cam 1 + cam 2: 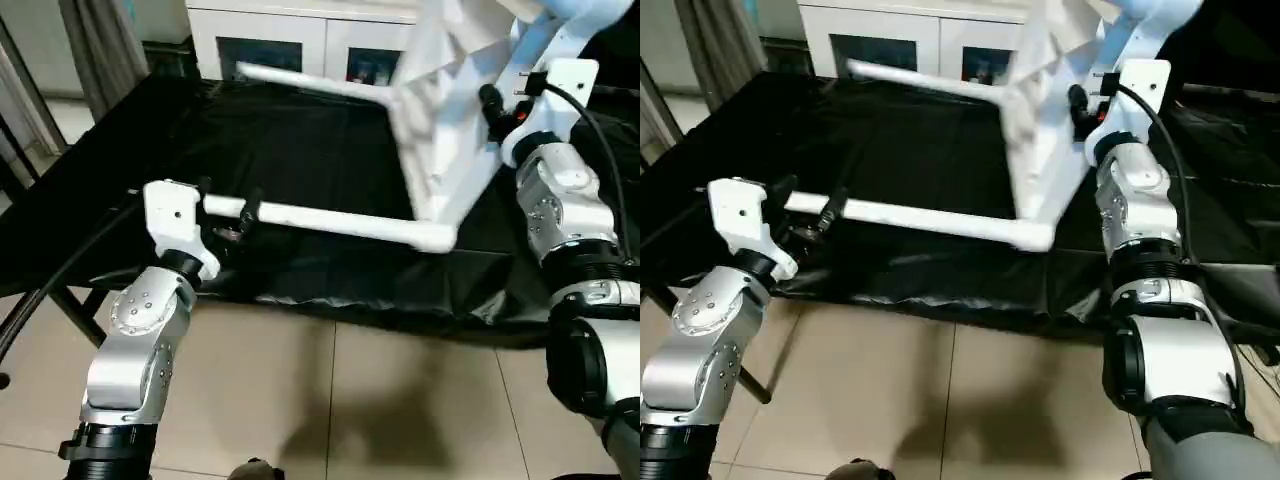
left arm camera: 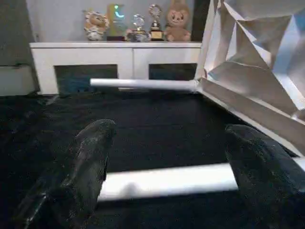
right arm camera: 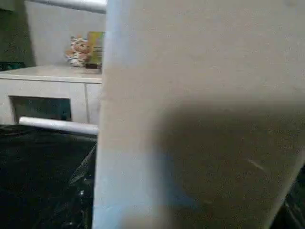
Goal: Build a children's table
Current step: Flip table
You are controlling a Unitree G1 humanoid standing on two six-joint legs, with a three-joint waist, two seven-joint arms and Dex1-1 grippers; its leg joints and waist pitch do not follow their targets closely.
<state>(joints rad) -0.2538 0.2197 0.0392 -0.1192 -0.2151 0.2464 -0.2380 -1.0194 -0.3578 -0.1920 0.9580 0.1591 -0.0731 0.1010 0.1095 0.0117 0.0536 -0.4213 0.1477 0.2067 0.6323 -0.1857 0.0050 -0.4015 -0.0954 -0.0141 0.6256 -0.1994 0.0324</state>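
White tabletop tilted | left end effector apart around leg | right: cannot tell

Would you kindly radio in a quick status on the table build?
Left hand open around near leg, not clamped. Right hand at tabletop, grip unclear. Top tipped on edge, far leg fitted. Nothing in the way.
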